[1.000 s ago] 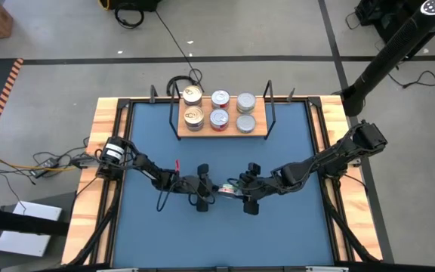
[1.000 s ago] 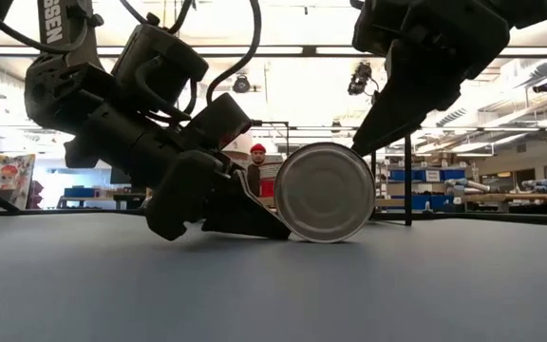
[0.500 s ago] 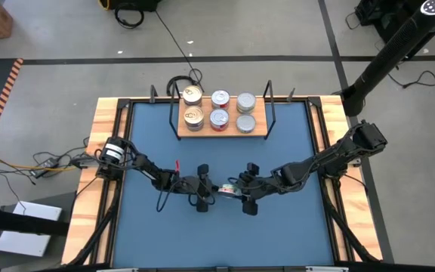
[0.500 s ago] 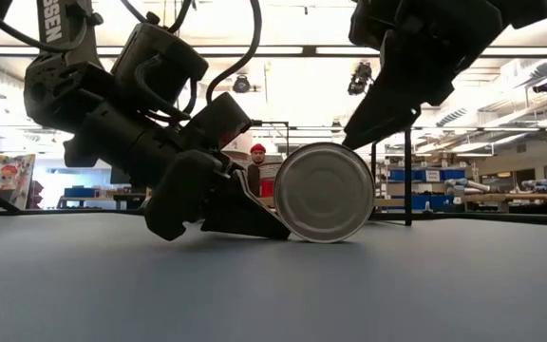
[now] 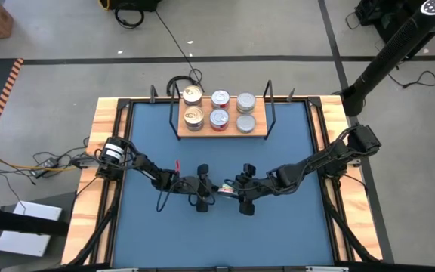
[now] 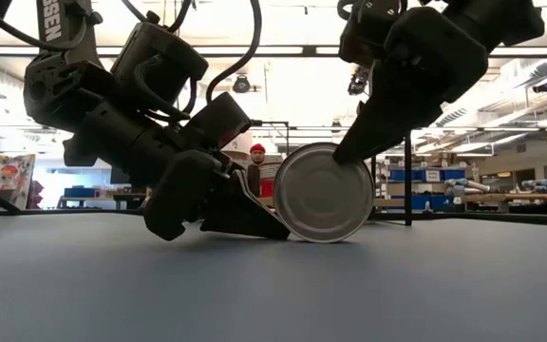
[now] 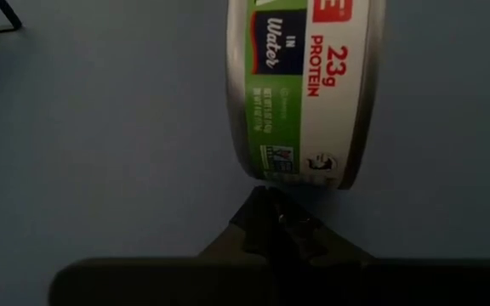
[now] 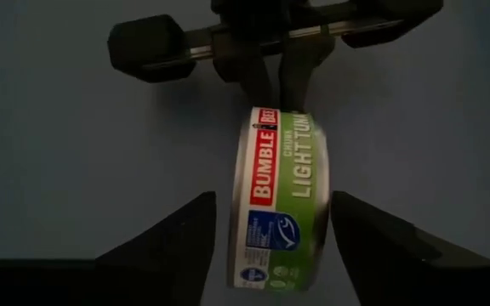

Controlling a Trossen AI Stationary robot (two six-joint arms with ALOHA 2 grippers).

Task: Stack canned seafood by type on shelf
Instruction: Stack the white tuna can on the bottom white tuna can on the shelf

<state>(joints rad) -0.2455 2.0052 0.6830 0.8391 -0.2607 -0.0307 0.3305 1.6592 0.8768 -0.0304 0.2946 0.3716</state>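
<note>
A tuna can [image 6: 323, 193] stands on its edge on the blue table [image 5: 149, 136], at the centre of the high view, lower middle. In the low view its flat silver face is toward the camera, just right of frame centre.

The left gripper [image 5: 205, 189] lies low on the table, immediately left of the can. Its fingers are closed together, with nothing between them, and their tips meet the can's lower rim; in the left wrist view the closed tips [image 7: 272, 223] touch the labelled side wall.

The right gripper [image 5: 239, 194] is on the can's other side, reaching in from the right of the high view. Its fingers are spread wide. In the right wrist view the two fingers [image 8: 170, 240] stand on either side of the can, with a gap visible on each side; no contact on the side walls is seen there. In the low view a finger of this gripper overlaps the can's upper right edge.

The shelf [image 5: 221, 125] sits at the upper middle of the table, well apart from both grippers. It carries six cans [image 5: 220, 98] in two rows of three.
</note>
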